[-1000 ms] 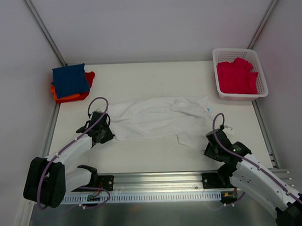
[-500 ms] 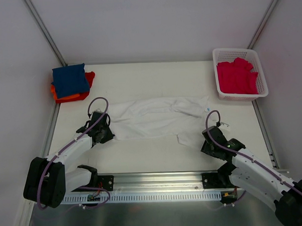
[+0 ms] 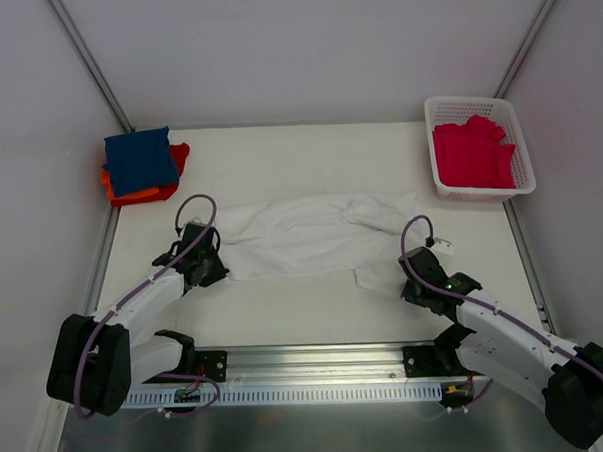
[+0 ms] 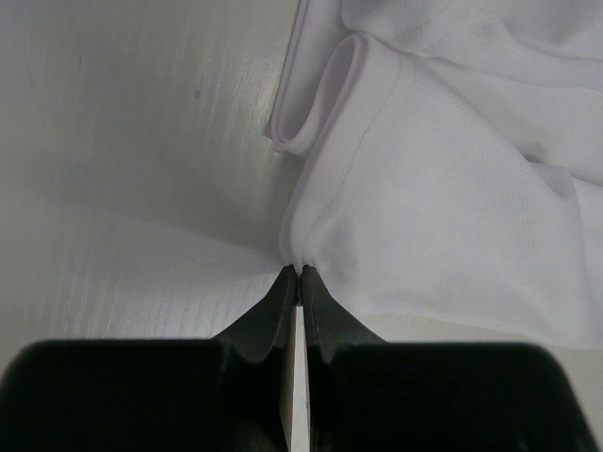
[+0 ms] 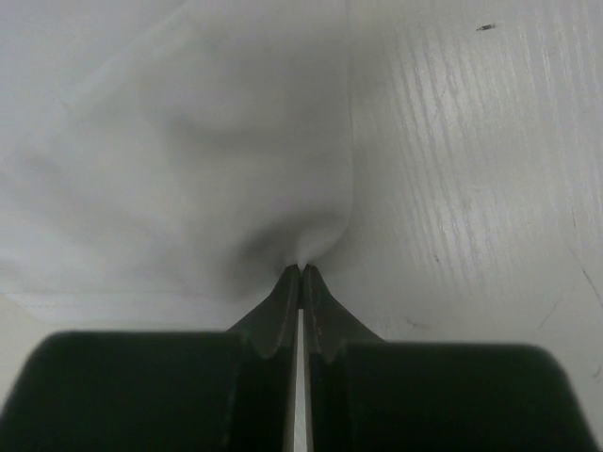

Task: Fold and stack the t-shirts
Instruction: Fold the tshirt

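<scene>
The white t-shirt (image 3: 312, 236) is lying spread across the table (image 3: 279, 167). Its 9 o'clock hem is being pinched by the left gripper (image 4: 299, 274), and its 4 o'clock edge by the right gripper (image 5: 301, 269). Only thin cloth is being held, so it could be pulled free during lifting.

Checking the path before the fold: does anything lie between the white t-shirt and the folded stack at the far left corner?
Nothing visible does. Bare table separates the white t-shirt from the stack; the basket sits far right.
</scene>
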`<state>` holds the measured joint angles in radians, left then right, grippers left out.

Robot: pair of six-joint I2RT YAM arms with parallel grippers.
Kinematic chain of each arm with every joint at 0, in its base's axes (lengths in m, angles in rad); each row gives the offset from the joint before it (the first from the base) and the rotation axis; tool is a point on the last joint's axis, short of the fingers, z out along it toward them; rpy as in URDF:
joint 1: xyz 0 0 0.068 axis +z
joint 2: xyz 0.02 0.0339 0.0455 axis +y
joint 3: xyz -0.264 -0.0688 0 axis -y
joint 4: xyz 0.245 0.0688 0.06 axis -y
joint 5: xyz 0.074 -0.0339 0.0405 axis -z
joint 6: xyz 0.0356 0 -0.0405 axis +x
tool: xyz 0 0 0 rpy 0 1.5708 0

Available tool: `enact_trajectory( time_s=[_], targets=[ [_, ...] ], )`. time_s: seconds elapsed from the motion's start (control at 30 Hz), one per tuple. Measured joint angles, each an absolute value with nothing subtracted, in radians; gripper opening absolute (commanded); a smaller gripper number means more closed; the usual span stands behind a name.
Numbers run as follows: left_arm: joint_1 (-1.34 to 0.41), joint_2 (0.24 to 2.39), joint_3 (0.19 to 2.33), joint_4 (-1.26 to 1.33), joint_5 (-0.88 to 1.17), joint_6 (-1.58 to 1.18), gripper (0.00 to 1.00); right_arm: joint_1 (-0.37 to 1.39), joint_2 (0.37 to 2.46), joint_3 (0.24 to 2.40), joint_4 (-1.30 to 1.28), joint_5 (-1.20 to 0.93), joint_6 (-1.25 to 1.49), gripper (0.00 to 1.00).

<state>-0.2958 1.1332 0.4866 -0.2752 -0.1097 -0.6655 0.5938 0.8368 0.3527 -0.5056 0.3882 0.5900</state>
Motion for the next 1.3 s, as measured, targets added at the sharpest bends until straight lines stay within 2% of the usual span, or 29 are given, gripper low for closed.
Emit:
enact_trajectory(
  time_s=[0.27, 0.63, 1.3],
  targets=[
    [-0.296, 1.108, 0.487, -0.276, -0.109, -0.665, 0.0, 0.594, 0.827, 0.371, -0.517, 0.389, 0.571, 0.0],
    [-0.296, 0.992, 0.542, -0.299, -0.109, -0.665, 0.0, 0.594, 0.816, 0.58, -0.553, 0.455, 0.488, 0.0],
    [-0.23, 0.95, 0.609, -0.357, -0.167, -0.644, 0.0, 0.498, 1.063, 0.786, -0.499, 0.565, 0.287, 0.0]
  ],
)
